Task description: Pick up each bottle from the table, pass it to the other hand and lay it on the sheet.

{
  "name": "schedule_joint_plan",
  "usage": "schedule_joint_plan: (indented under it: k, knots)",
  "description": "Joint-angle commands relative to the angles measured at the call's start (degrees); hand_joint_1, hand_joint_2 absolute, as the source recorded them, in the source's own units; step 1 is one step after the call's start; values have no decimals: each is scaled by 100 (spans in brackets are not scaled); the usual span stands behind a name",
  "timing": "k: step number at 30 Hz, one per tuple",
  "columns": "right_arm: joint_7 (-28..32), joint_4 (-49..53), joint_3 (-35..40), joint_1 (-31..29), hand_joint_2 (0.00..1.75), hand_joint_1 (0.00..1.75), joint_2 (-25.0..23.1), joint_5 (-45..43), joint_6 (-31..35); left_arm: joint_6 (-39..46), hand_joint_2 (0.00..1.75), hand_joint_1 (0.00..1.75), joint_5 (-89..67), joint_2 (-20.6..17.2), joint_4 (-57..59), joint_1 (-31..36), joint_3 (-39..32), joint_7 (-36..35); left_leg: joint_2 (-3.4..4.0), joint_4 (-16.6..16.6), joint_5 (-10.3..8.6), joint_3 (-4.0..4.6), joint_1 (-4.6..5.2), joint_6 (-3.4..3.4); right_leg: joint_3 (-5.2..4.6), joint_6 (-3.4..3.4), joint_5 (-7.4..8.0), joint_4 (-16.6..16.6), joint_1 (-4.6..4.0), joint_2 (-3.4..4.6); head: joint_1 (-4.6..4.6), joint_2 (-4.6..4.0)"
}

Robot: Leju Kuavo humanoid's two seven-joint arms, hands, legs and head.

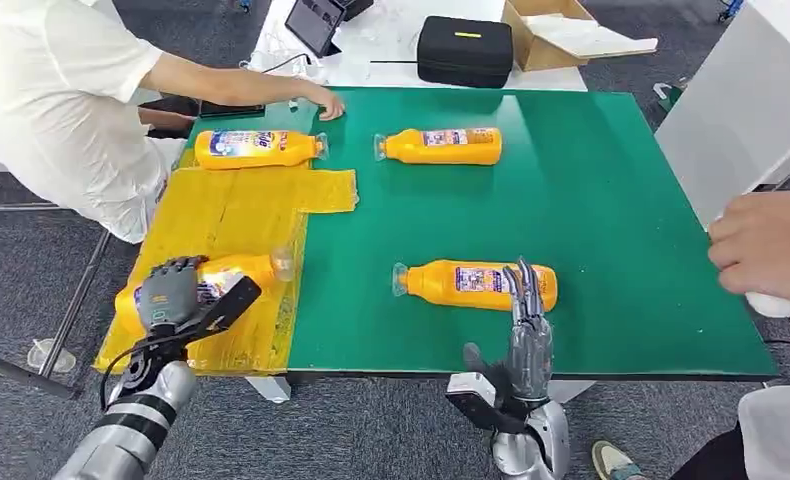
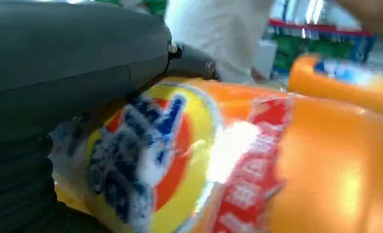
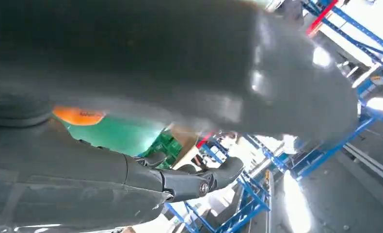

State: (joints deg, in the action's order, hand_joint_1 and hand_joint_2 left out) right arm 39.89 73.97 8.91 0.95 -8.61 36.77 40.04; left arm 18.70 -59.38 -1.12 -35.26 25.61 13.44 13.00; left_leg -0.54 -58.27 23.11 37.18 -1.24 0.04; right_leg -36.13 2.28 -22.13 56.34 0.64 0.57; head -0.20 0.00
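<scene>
Left robot hand (image 1: 171,292) gripped a bottle (image 1: 233,272) lying on the yellow sheet (image 1: 241,205) — presumably for release. Right robot hand (image 1: 527,300) (fingers extended, empty) stood beside the nearest tabletop bottle (image 1: 476,284).

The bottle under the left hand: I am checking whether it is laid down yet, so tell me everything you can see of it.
The bottle is orange plastic, by its look, with a pale cap end and a printed label in yellow, red and blue; the lettering is too blurred to read. It lies on its side on the yellow sheet, near the sheet's front edge, cap towards the green table top. The left hand is wrapped over its base half, so part of that half is hidden. Whether it rests fully on the sheet cannot be told.
</scene>
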Motion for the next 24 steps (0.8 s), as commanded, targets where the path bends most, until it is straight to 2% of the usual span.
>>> schedule_joint_plan:
  k: [1, 6, 12, 15, 16, 24]
  knots:
    - [11, -367, 310, -229, 175, 0, 241, -106, -4, -327, 175, 0, -104, -195, 1006, 428, 443, 99, 18, 6, 7, -32, 5, 5, 25, -7, -2, -4, 2, 10, -4, 0]
    - [11, -372, 335, -231, 175, 0, 253, -135, -4, -332, 175, 0, -67, -172, 999, 396, 428, 149, 12, 6, 3, -34, 3, 5, 30, -7, -2, -5, -1, 4, -4, 0]
    - [11, -516, 613, -354, 175, 0, 338, -326, -4, -1454, 175, 0, 348, -271, 776, 335, 574, 1079, 19, 6, 1, -48, 3, 4, 41, -6, -1, -5, 0, 10, -4, 0]
    - [11, -561, 716, -433, 175, 0, 354, -401, -4, -1692, 175, 0, 444, -381, 515, 295, 753, 1376, 27, 12, 5, -67, 9, 8, 57, -9, -4, -6, 3, 12, -4, 0]
    - [11, -586, 732, -458, 175, 0, 347, -400, -4, -1792, 175, 0, 541, -398, 449, 293, 759, 1463, 13, 5, -2, -48, 3, 4, 44, -4, 0, -3, 0, 5, -2, 0]
    - [11, -608, 738, -474, 175, 0, 346, -421, -4, -1807, 175, 0, 587, -400, 387, 288, 763, 1498, 10, 7, -1, -56, 4, 7, 53, -8, -3, -4, 0, 0, -4, 0]
